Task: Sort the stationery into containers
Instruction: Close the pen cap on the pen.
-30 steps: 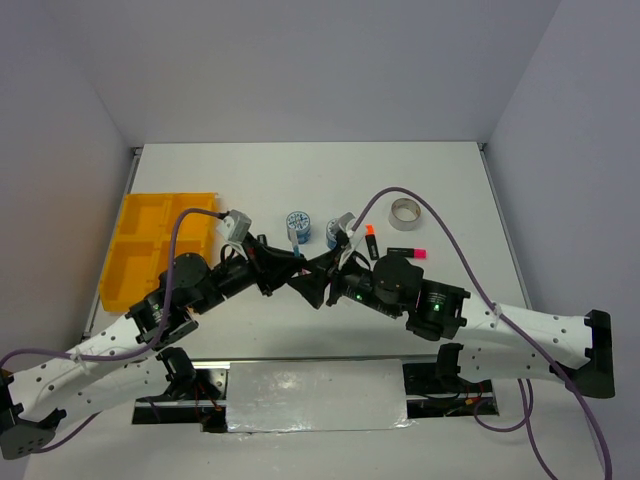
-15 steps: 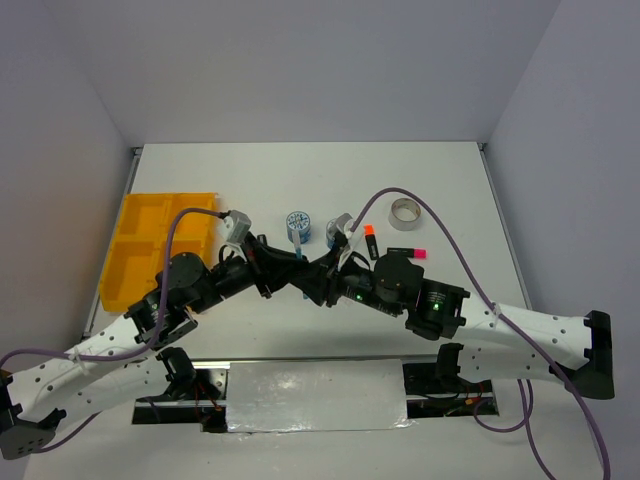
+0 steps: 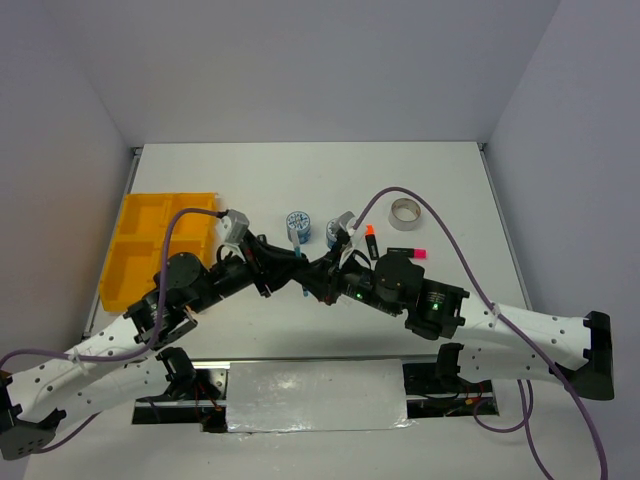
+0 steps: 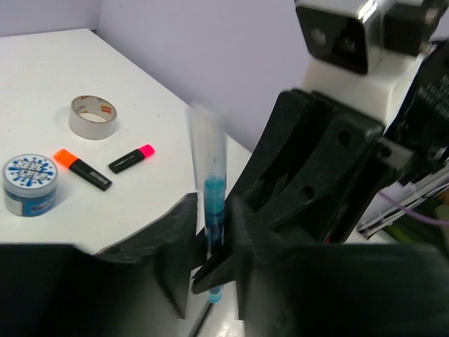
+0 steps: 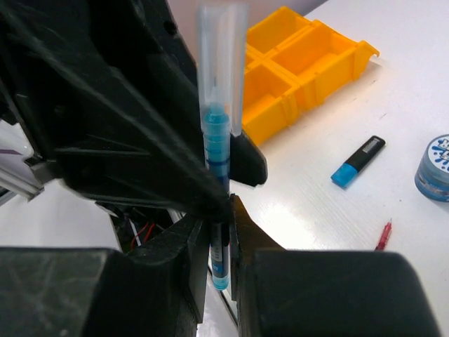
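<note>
blue pen [image 5: 216,133] | upright | gripped in left jaws, right jaws

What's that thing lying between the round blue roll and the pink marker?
An orange-tipped marker lies between the roll and the pink marker, touching neither, seen in the left wrist view.
</note>
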Motion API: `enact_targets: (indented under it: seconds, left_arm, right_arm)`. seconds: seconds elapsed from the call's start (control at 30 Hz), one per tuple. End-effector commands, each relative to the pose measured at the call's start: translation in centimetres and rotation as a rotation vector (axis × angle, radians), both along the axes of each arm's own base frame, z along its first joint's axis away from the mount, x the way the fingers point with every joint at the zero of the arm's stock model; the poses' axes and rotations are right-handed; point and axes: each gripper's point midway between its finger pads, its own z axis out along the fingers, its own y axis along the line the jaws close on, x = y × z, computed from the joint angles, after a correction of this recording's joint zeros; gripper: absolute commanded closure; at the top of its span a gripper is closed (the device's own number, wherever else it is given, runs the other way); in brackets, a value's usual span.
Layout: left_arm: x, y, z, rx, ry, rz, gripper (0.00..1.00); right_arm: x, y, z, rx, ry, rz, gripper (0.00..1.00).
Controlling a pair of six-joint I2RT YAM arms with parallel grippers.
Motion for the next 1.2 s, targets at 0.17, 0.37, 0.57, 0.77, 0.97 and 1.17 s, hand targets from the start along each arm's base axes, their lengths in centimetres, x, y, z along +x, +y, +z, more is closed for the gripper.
enact_targets:
  seconds: [0.17,0.37,0.57,0.77,0.97,1.17]
  left_arm:
    - [-0.7,0.0,1.9,-0.021,-0.035,-0.026,0.30]
    - [0.6,1.3,4.2,-0.020,-0.047,0.075,0.13]
    - [2.5,1.5,3.4,0.050,-0.011,0.168,0.12]
    - [2.5,1.9,5.3,0.008,-0.037,0.182,0.17]
    - [3.2,2.7,6.1,0.027,-0.050,0.234,0.22]
    - [3.2,2.4,6.4,0.030,-0.065,0.224,0.27]
  right_arm:
    - [1.3,-0.2,1.2,0.054,0.002,-0.073,1.00]
    - [0.9,-0.3,1.0,0.056,0.008,-0.056,1.00]
    - [0.9,-0.5,1.3,0.053,0.001,-0.057,1.00]
    - [1.0,-0.2,0.5,0.022,0.016,-0.059,1.00]
    - [0.9,-0.1,0.3,0.015,0.019,-0.053,1.00]
    - [0.9,0.4,-0.1,-0.003,0.027,-0.041,1.00]
